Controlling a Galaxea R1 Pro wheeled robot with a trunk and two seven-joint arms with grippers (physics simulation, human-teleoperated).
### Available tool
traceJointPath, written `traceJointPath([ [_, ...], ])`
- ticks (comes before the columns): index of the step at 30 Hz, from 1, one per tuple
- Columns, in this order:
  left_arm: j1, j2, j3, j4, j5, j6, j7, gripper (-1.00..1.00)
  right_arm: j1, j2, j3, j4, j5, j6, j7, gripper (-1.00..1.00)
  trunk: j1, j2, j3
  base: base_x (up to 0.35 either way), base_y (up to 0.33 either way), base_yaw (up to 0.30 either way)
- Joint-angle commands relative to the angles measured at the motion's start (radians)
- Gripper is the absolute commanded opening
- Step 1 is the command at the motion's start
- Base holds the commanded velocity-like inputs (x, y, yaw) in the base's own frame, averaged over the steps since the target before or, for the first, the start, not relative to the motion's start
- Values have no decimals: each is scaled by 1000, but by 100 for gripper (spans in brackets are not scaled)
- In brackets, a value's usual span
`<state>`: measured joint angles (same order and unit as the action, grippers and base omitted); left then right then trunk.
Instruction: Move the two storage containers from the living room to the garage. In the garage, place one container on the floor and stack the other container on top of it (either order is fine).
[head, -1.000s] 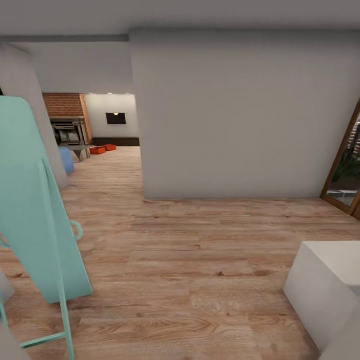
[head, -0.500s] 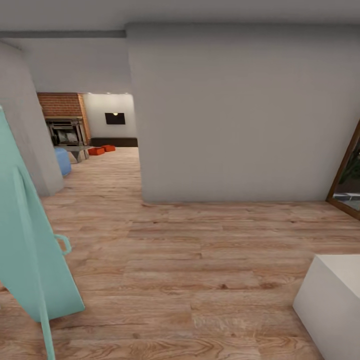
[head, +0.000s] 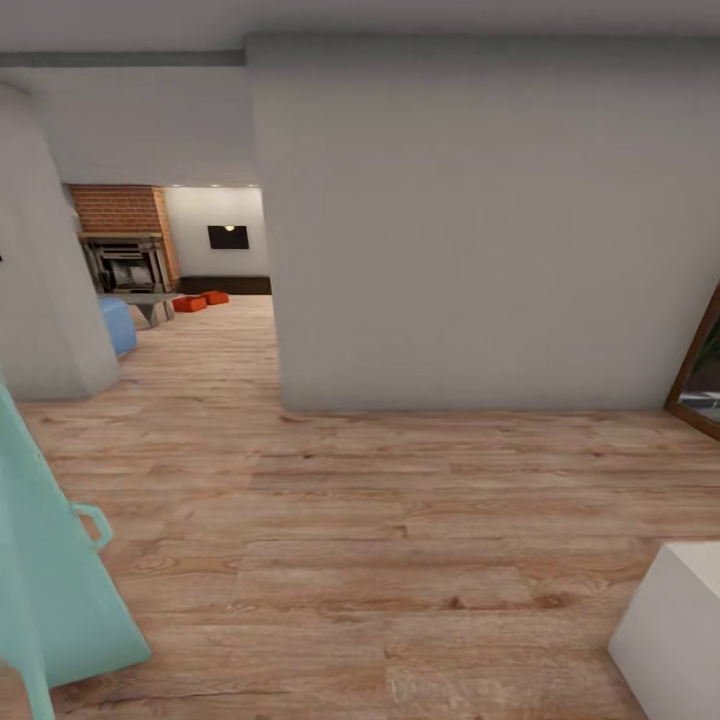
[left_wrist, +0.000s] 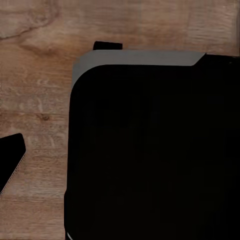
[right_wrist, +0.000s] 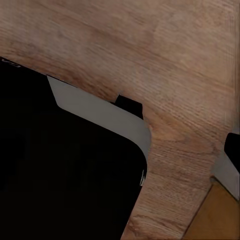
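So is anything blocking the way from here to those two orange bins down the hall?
Nothing visible does. The two storage containers sit on open wood-plank floor beyond the white wall corner; a blue sofa stands off to the side.

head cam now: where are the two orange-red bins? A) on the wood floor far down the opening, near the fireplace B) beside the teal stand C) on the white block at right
A: the two storage containers sit on the plank floor beyond the wall opening, beside the brick fireplace.

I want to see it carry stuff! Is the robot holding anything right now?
Cannot tell. The two bins sit far off on the floor by the fireplace, so it holds neither.
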<state>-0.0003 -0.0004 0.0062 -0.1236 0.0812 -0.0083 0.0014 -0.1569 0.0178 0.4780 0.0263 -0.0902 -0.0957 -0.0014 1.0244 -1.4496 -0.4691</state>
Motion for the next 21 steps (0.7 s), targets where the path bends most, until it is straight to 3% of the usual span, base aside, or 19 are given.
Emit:
traceJointPath([
  [1,0,0,0,-1,9,-1,0,100,-1,1,8,3,-9,-6,0,100,1,0,-1,322,0,0],
  [21,0,0,0,-1,8,-1,0,100,-1,1,8,3,-9,-6,0,100,1,0,-1,322,0,0],
])
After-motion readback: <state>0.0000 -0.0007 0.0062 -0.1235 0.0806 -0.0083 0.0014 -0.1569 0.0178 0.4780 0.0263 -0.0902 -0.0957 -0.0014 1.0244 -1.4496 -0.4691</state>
